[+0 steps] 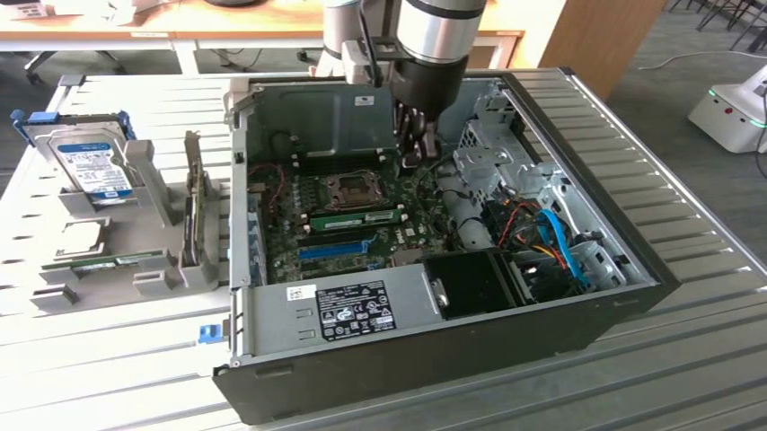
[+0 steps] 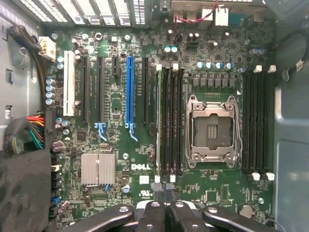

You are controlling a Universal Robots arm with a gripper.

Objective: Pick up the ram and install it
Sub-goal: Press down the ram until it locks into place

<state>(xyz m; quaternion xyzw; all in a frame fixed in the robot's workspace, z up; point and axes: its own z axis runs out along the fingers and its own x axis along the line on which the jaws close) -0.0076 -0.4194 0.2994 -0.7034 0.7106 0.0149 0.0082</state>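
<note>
The ram [image 1: 359,218] is a green stick seated upright in a memory slot just in front of the CPU socket [image 1: 356,187], inside the open computer case. In the wrist view the ram [image 2: 158,121] shows edge-on in the slot nearest the expansion slots. My gripper [image 1: 414,151] hangs above the motherboard, to the exterior view's right of the socket, apart from the ram. In the wrist view my gripper [image 2: 163,189] is shut, its pads together with nothing between them, just off one end of the memory slots.
A blue expansion slot [image 1: 330,250] lies in front of the ram. A grey holder [image 1: 144,224] at the exterior view's left carries a hard drive [image 1: 96,166] and another green stick [image 1: 117,262]. Case walls, the drive cage [image 1: 504,153] and blue cables [image 1: 563,247] hem in the board.
</note>
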